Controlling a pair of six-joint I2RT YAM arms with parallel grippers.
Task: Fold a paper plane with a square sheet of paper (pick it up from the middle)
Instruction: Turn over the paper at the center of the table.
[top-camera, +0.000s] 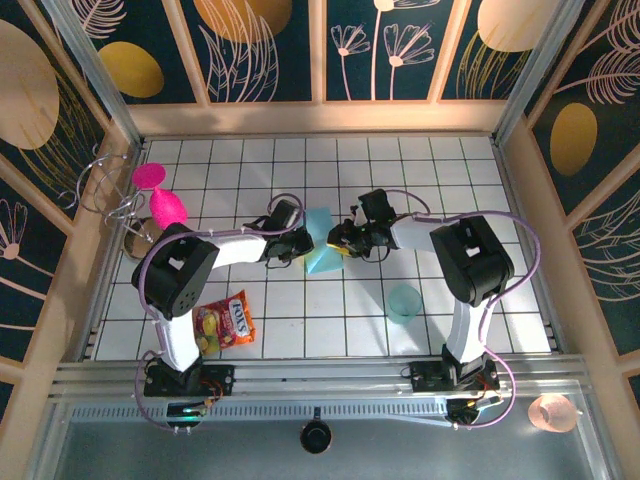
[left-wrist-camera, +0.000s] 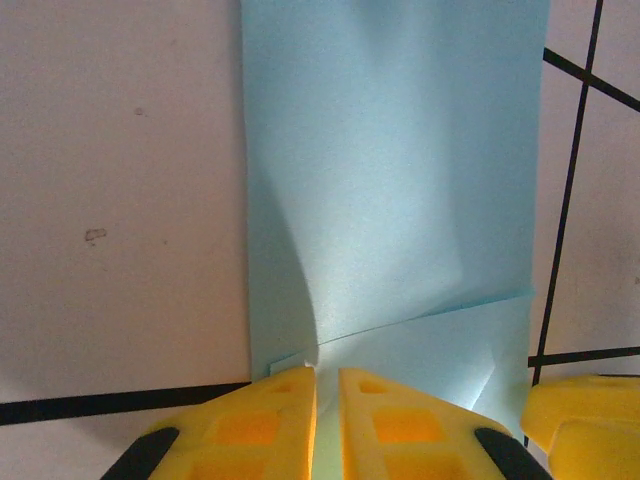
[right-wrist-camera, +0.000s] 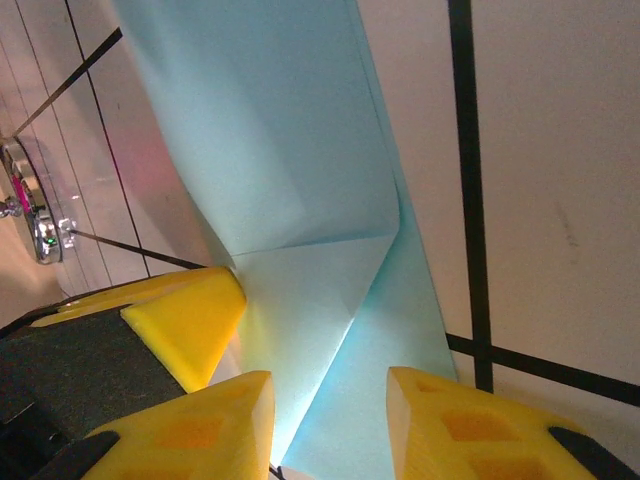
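Where both arms meet on the white tiled worktop (top-camera: 330, 320), the creased thin light-blue paper sheet (top-camera: 320, 255) lies; left pincer (left-wrist-camera: 327, 385) slightly open at its edge, right pincer (right-wrist-camera: 330, 390) jaws apart astride a folded flap.

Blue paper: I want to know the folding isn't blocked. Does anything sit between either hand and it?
Nothing visible does. The left hand is slightly open at the edge of the blue paper, and the right hand stands open over it. The teal cup sits apart on the tiles.
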